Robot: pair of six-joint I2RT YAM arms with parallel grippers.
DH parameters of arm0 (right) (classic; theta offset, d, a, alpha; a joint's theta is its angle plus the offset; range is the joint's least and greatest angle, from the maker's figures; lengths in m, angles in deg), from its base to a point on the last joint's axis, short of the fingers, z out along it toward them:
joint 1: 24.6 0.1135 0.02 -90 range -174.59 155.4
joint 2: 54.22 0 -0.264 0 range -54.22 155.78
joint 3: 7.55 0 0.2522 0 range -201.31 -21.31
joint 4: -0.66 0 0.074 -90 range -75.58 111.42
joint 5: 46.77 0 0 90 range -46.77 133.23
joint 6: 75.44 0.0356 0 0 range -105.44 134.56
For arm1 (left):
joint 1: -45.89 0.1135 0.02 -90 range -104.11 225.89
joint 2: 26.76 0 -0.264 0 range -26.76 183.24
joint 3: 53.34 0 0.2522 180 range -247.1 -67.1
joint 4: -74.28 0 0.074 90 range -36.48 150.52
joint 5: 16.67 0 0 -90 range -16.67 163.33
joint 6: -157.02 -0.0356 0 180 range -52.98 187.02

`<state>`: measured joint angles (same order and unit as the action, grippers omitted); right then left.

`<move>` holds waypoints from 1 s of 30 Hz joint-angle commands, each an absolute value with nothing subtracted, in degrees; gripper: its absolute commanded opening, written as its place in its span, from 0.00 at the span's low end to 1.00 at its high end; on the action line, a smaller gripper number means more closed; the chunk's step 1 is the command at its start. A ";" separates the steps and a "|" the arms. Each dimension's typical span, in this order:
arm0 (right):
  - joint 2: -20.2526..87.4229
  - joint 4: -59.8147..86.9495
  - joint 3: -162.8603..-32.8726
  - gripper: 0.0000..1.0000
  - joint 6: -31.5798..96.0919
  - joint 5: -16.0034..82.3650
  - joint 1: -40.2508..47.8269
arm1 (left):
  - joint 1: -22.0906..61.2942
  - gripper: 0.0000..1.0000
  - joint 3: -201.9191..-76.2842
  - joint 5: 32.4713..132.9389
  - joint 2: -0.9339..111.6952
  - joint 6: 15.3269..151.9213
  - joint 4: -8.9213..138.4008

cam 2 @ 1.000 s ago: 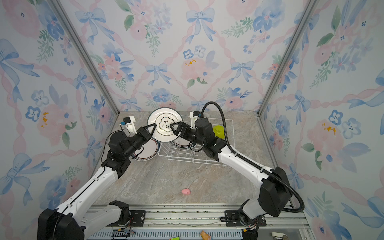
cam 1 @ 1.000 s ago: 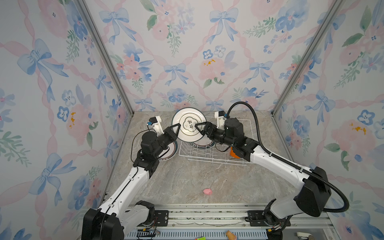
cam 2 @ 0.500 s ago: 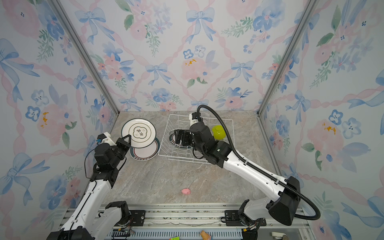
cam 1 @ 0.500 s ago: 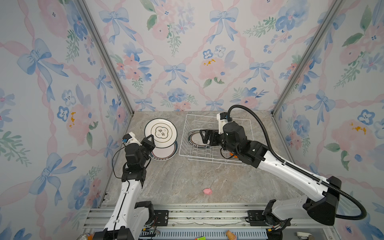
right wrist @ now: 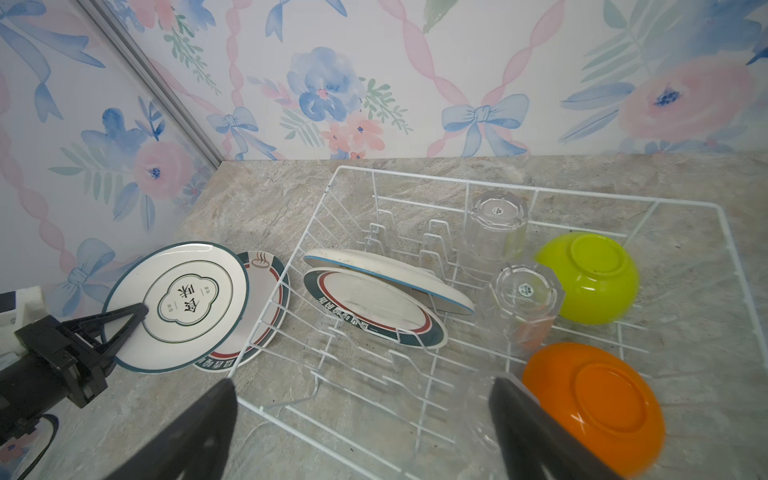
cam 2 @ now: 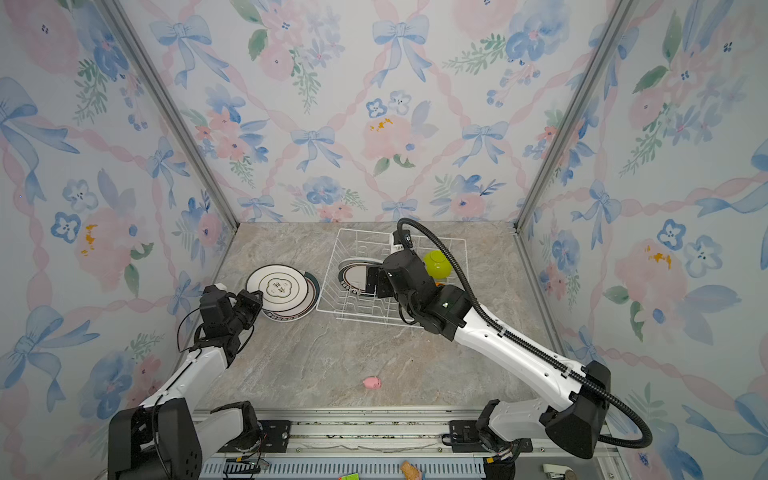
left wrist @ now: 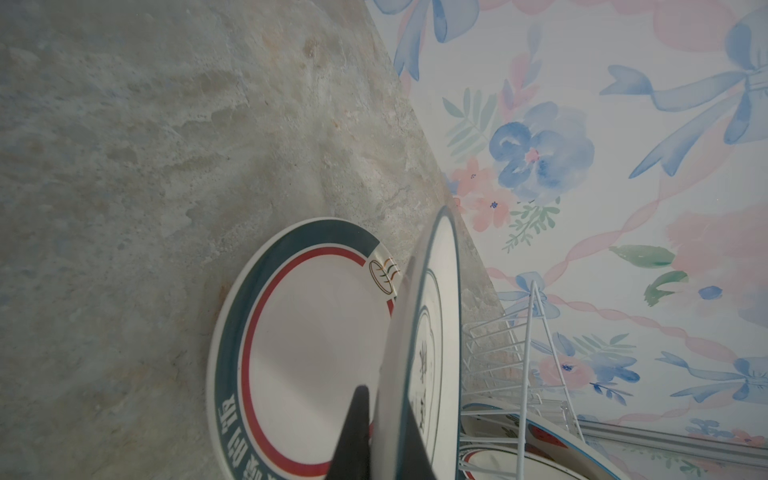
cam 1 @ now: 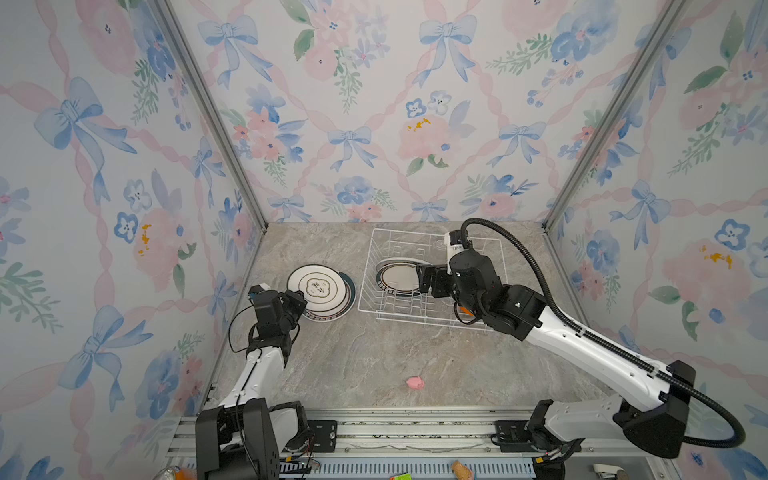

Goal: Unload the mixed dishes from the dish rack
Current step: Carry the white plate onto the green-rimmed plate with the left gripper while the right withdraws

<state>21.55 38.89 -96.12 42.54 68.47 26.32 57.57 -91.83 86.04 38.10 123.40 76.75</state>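
White wire dish rack (right wrist: 536, 189) holds plates (right wrist: 374, 309), glasses (right wrist: 494, 232), two upturned bowls (right wrist: 590, 278).

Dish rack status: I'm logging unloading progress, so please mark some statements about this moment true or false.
1. The left gripper is shut on the rim of a white plate. True.
2. The right gripper is clamped shut. False: it hovers open over the dish rack.
3. No plates remain in the rack. False: a green-rimmed plate and a blue-rimmed plate lean inside.
4. The lime-green bowl and orange bowl sit upside down in the rack. True.
5. The pink toy lies in the rack. False: it lies on the table, outside.
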 commanded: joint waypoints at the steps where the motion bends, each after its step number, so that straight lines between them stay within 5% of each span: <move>1: 21.66 42.43 -95.06 0.97 41.71 69.87 25.83 | 58.00 0.00 -94.10 88.30 40.58 121.38 80.13; 30: 25.23 52.60 -95.64 0.97 44.67 68.55 25.02 | 58.03 0.00 -100.57 94.18 55.85 113.30 80.39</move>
